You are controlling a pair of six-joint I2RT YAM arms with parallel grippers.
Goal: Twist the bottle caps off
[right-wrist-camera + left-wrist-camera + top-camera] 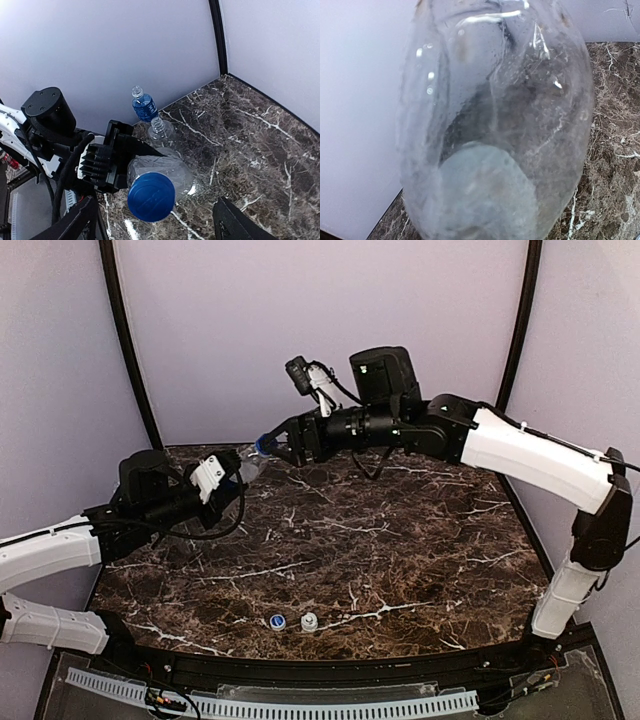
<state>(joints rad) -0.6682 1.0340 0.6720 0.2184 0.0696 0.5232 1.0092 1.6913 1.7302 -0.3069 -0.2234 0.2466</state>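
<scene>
My left gripper (pixel 236 470) is shut on the unlabelled clear bottle (pixel 250 462) and holds it tilted above the table's back left. The bottle (pixel 495 125) fills the left wrist view and hides the fingers. Its plain blue cap (pixel 151 196) is on the neck and faces my right wrist camera. My right gripper (pixel 155 212) is open, with one finger (pixel 80 220) on each side of the cap, apart from it. In the top view the right gripper (pixel 276 448) is at the cap (pixel 263 443). A blue-and-white cap (pixel 275 621) and a white cap (pixel 309 621) lie loose near the front edge.
Two uncapped bottles stand at the left wall behind the held one: a blue-labelled bottle (pixel 145 107) and a clear bottle (pixel 162 131). Pale walls close the back and sides. The dark marble tabletop (pixel 400 540) spreads to the right.
</scene>
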